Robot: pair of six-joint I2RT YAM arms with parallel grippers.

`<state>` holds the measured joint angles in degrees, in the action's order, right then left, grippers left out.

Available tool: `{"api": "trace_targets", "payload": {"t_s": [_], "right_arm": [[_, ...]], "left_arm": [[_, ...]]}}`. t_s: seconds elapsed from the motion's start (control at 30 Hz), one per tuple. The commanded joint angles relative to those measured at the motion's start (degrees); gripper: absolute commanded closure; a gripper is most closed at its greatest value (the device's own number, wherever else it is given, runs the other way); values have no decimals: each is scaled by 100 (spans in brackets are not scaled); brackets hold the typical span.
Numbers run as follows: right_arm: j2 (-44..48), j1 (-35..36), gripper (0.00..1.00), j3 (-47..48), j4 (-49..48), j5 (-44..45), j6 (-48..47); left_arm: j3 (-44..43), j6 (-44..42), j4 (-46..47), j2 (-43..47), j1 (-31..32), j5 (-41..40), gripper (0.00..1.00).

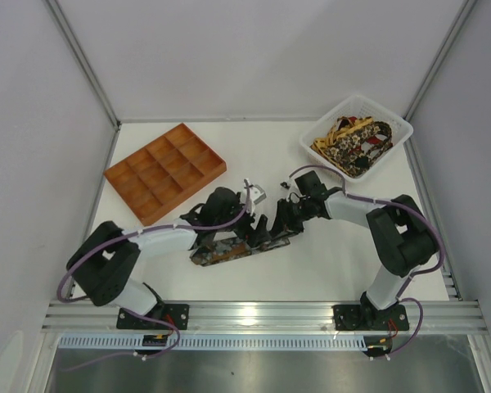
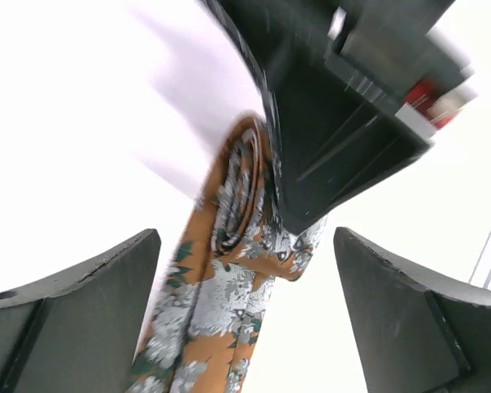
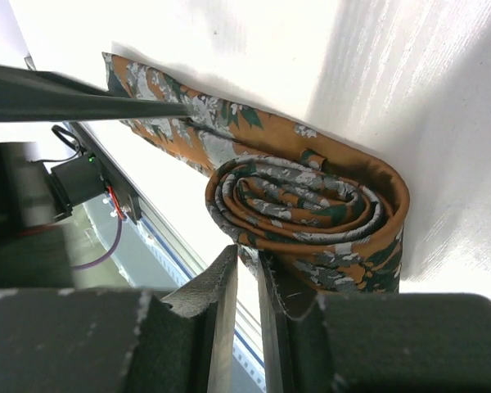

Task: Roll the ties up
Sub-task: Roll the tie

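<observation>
Tie (image 1: pixel 222 254) lies left-right, rolled end rightward; left tool (image 2: pixel 245 246) open, right tool (image 3: pixel 247 258) pinching roll.

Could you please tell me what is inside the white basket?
A heap of patterned ties fills the white basket; how many, and anything beneath them, cannot be seen.
</observation>
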<state>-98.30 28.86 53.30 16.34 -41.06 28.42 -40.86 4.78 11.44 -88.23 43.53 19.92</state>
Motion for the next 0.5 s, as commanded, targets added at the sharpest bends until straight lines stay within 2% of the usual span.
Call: {"api": "trace_targets", "payload": {"t_s": [0.0, 0.1, 0.2, 0.23, 0.33, 0.4, 0.43, 0.47], "right_arm": [[-119, -21, 78, -4, -113, 10, -48], [-66, -12, 78, 31, -105, 19, -48], [-5, -12, 78, 75, -43, 36, -21], [13, -12, 78, 84, -43, 28, -13], [118, -12, 77, 137, 53, 63, -12], [197, -12, 77, 172, 133, 107, -13], [215, -21, 79, 224, 150, 107, -39], [206, -12, 79, 242, 220, 116, -39]], "left_arm": [[148, 419, 570, 727, -213, 162, 5], [271, 594, 490, 1201, -222, 48, 5], [464, 1042, 779, 1457, -222, 213, 14], [474, 1313, 894, 1466, -222, 327, 28], [544, 1814, 1113, 1344, -222, 275, 49], [527, 2044, 1150, 1151, -222, 101, 55], [492, 2271, 1098, 1063, -239, 30, 64], [465, 2334, 1141, 984, -240, 116, 68]]}}
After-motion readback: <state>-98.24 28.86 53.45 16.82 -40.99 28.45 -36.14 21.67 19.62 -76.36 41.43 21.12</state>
